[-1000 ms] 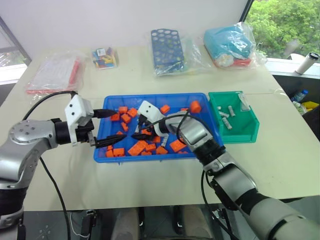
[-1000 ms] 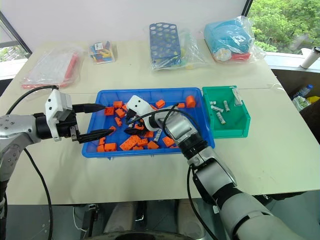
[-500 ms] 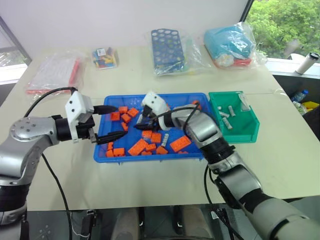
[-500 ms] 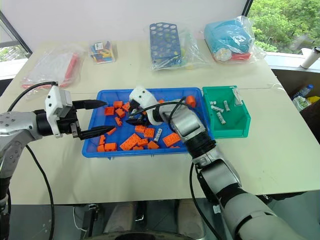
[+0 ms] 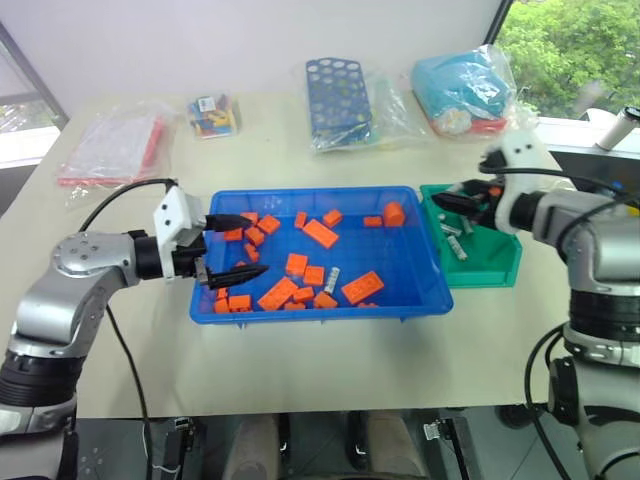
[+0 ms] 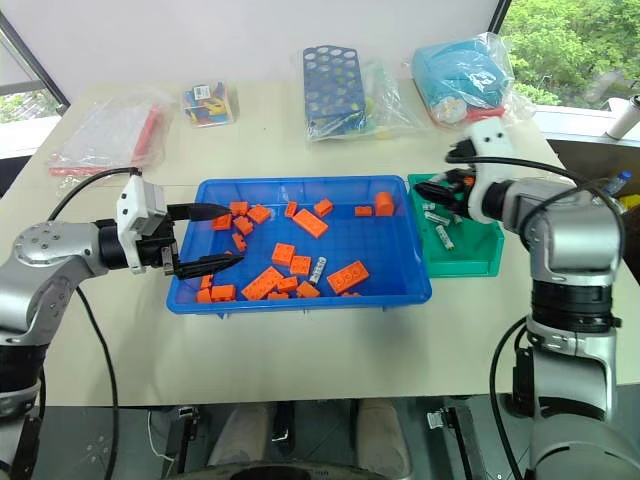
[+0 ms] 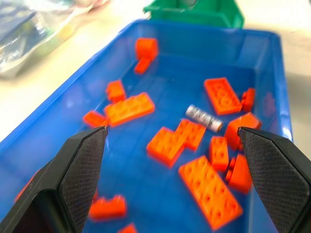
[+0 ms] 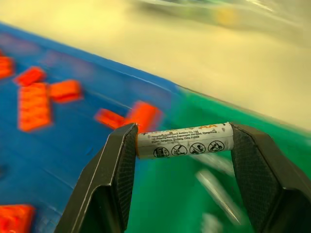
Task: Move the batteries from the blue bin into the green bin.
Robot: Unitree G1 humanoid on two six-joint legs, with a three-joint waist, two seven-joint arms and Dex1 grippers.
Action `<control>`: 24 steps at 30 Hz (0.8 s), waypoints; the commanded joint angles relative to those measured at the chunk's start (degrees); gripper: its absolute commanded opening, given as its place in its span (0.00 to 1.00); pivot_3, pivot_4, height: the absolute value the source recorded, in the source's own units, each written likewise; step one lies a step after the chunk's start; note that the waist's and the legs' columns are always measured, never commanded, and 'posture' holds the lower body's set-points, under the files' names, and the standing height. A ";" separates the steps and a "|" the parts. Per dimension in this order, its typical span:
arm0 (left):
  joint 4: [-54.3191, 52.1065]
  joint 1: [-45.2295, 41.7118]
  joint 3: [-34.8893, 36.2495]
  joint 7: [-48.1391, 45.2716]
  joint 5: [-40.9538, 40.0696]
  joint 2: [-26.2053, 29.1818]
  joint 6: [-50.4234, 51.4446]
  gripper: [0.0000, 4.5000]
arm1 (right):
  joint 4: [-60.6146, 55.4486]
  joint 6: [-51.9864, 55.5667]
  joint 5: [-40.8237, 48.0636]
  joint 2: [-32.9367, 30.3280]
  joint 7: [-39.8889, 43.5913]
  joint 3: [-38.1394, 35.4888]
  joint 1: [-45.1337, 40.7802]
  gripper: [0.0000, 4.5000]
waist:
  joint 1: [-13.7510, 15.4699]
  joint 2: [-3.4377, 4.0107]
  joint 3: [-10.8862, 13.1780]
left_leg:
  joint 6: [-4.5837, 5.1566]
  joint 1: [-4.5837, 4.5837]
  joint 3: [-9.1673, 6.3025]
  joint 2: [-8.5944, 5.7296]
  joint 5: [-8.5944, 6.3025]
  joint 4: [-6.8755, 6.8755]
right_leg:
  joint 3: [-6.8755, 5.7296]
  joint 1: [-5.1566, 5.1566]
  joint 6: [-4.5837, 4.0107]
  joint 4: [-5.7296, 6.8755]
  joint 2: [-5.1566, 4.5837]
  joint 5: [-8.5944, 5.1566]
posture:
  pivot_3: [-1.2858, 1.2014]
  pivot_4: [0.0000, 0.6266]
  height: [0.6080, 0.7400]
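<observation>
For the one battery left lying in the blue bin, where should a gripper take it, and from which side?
Probably from above, pinching across the middle of the battery. It lies flat on the floor of the blue bin, with an orange brick close against one side, so the fingers should straddle its round barrel rather than its ends. The open left gripper hangs nearest.

Batteries (image 6: 441,235) lying in the green bin (image 6: 478,258) are large enough to count.
</observation>
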 commanded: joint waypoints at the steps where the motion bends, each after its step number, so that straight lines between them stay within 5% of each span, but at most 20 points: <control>1: 1.03 -2.36 -0.18 -0.91 0.56 -0.40 -1.44 1.00 | -3.35 0.01 1.49 -1.02 -1.75 -1.86 2.47 0.50 | 0.24 0.00 0.00 | 0.00 0.00 -0.01 0.01 0.00 0.00 | 0.00 0.00 0.00 0.00 0.03 0.00 | 0.52 0.24 0.98; 2: 1.52 -3.00 -0.34 -1.12 0.69 -0.56 -1.50 1.00 | -3.73 -0.09 1.80 -1.04 -2.07 -1.73 3.15 0.73 | 0.30 0.00 0.00 | 0.00 -0.01 -0.02 0.01 0.00 0.01 | 0.00 0.00 -0.01 0.00 0.04 0.00 | 0.52 0.24 0.98; 5: 2.93 -4.45 -0.78 -1.86 1.20 -0.90 -2.03 1.00 | -4.29 -2.34 1.40 -2.13 -2.71 0.48 3.87 0.98 | 0.39 0.00 0.00 | 0.00 -0.03 0.00 0.00 0.00 0.06 | 0.04 0.00 0.00 0.00 0.02 0.00 | 0.52 0.24 0.98; 17: 1.89 -3.93 -0.27 -1.65 1.42 -1.01 -1.61 1.00 | -15.52 -4.05 9.95 2.71 3.30 14.99 -0.55 0.98 | 0.38 0.00 0.00 | 0.00 -0.04 -0.10 0.09 0.00 0.06 | 0.03 0.00 0.00 -0.01 0.06 0.00 | 0.52 0.24 0.98; 24: -0.40 -2.28 1.38 -0.17 0.73 0.00 -0.42 1.00 | -7.96 -11.88 6.14 5.07 7.65 28.38 -2.77 0.98 | 0.58 -0.01 0.00 | 0.00 -0.08 -0.08 0.08 0.00 0.16 | 0.03 0.02 0.00 0.00 0.04 0.00 | 0.52 0.24 0.98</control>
